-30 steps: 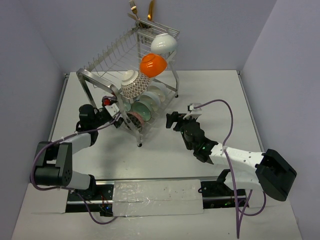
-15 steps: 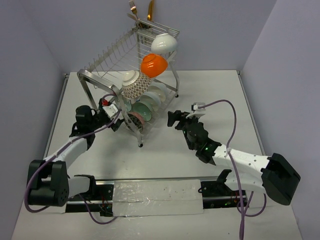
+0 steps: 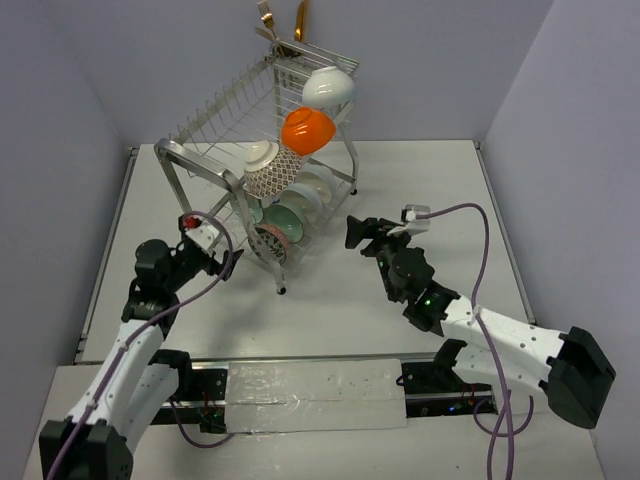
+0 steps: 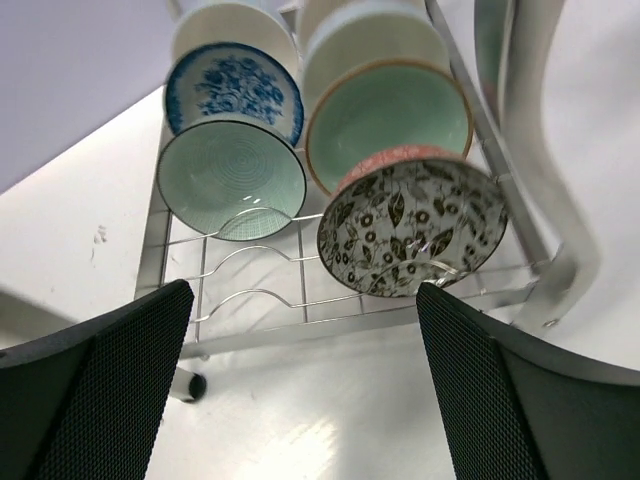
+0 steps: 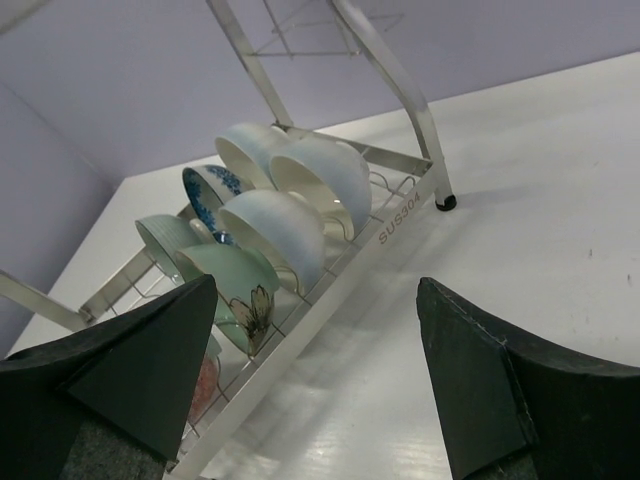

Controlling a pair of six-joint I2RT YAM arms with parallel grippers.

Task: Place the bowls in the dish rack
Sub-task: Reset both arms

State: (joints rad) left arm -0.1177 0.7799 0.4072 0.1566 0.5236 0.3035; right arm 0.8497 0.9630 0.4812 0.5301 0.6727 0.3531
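Bowls (image 3: 283, 226) are sitting on both tiers of the dish rack (image 3: 196, 163); I'm seeing the left gripper (image 3: 222, 262) and right gripper (image 3: 358, 232) hanging released, grasping nothing, flanking the lower shelf

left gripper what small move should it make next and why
Probably draw the left gripper back toward its base: it hangs open and empty just short of the rack, the bowls in view all stand in the rack, and none shows loose.
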